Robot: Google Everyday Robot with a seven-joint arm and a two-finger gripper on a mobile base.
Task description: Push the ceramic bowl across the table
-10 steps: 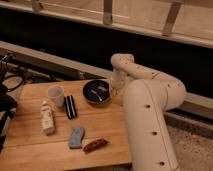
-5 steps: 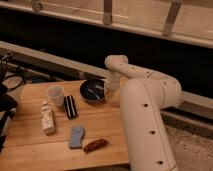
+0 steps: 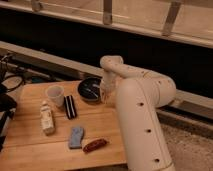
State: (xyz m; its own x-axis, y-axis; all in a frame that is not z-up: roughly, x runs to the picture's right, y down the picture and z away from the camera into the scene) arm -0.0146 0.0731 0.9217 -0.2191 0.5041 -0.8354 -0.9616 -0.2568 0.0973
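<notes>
The ceramic bowl [image 3: 90,90] sits at the far edge of the table [image 3: 30,150], right of the small white cup [image 3: 55,95] and beyond a dark flat rectangular item [image 3: 70,106]. The gripper [image 3: 106,95] is down at the bowl's right rim, at the end of the white arm [image 3: 142,110]. Nearer the camera lie a small bottle [image 3: 47,118] with an unreadable label, a blue-grey packet [image 3: 76,137] and a reddish-brown wrapped bar [image 3: 95,145]; no writing is legible.

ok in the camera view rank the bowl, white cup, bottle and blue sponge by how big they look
1. ceramic bowl, gripper at its right rim
2. white cup and bottle, too alike to rank
3. blue sponge, though nearer the camera
</notes>
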